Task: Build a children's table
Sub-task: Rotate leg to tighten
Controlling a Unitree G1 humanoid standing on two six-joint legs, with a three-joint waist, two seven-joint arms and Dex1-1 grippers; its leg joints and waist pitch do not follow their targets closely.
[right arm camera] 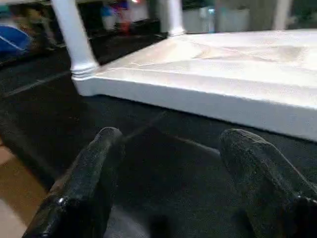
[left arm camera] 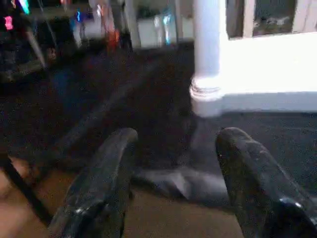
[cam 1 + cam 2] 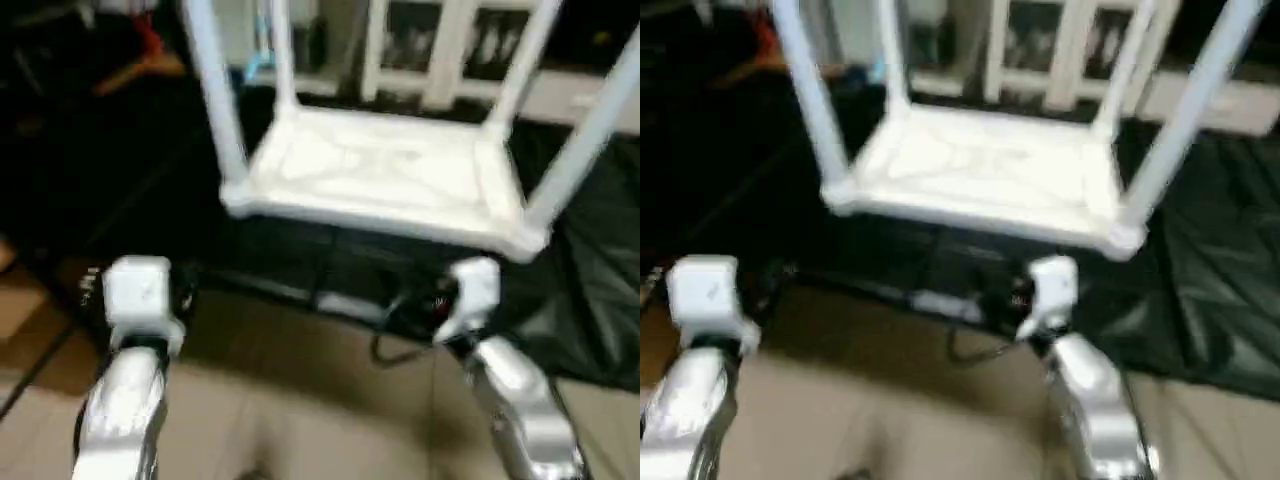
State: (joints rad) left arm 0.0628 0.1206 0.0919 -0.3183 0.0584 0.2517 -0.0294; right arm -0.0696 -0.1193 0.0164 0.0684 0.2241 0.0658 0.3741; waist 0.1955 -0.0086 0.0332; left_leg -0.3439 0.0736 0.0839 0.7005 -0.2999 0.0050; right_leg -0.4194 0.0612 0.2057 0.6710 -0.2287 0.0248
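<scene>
While both grippers hang back with nothing held, the children's table (image 3: 385,175) lies upside down on a black sheet (image 3: 590,300) on a raised table top, ahead of them and apart from their fingers. Left gripper (image 2: 173,144) has its fingers (image 2: 106,168) spread open, pointing toward a near corner socket. Right gripper (image 1: 168,144) is likewise open, facing the top's near edge. Four white legs (image 3: 215,90) stand upward from the corners; the ribbed underside faces up.
</scene>
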